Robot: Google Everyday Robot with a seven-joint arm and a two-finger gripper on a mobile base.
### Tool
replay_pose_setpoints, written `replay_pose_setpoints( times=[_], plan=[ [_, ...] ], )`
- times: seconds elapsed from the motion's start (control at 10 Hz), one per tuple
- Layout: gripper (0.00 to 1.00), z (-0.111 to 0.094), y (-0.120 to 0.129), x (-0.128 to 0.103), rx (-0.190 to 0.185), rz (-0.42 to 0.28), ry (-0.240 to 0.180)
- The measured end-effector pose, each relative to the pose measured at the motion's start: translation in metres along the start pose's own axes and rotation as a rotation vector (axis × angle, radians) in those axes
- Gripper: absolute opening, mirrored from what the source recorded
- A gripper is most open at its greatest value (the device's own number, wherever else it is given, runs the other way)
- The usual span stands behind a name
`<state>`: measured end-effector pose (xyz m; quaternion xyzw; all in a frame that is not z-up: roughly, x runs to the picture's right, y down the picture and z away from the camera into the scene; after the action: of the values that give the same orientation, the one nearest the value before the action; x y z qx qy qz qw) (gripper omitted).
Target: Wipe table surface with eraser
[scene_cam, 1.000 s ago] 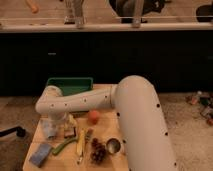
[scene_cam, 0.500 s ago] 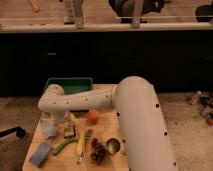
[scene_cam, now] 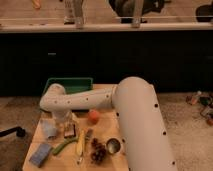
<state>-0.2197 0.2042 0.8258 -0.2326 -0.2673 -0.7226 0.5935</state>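
One small change in the last moment: the gripper point(scene_cam: 63, 122) has slid a bit sideways, away from the cloth point(scene_cam: 48, 128) and toward the eraser point(scene_cam: 70, 131). Nothing on the table point(scene_cam: 104, 131) has budged. So my read is this is the approach, lining up for the grab, and no wiping has started yet.

Jaws are apart, about as wide as they go, and I don't see anything between them. The gripper hangs pointing down from the wrist, low over the table.

The eraser sits on the table just beside the gripper, on the side away from the cloth and slightly nearer the camera. Can't tell if there's any contact yet. It's a small block, pale cream on top and dark brown underneath, lying flat with the pale face up. Looks stiff enough to pinch across its narrow sides, though that's just a guess.

Other stuff around the gripper: the sponge point(scene_cam: 40, 155) is out past the cloth toward the near edge, and the green tray point(scene_cam: 67, 81) is behind it at the far edge. Still needs a short drop and a squeeze before any wiping can happen
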Motion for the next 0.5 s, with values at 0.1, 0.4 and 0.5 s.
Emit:
replay_pose_setpoints(
  times=[0.1, 0.4, 0.5],
  plan=[
    [0.80, 0.004, 0.001, 0.000, -0.006, -0.005, -0.009],
    [0.80, 0.016, 0.003, 0.003, -0.016, -0.005, -0.040],
    [0.80, 0.019, 0.003, 0.004, -0.018, -0.004, -0.048]
  ],
)
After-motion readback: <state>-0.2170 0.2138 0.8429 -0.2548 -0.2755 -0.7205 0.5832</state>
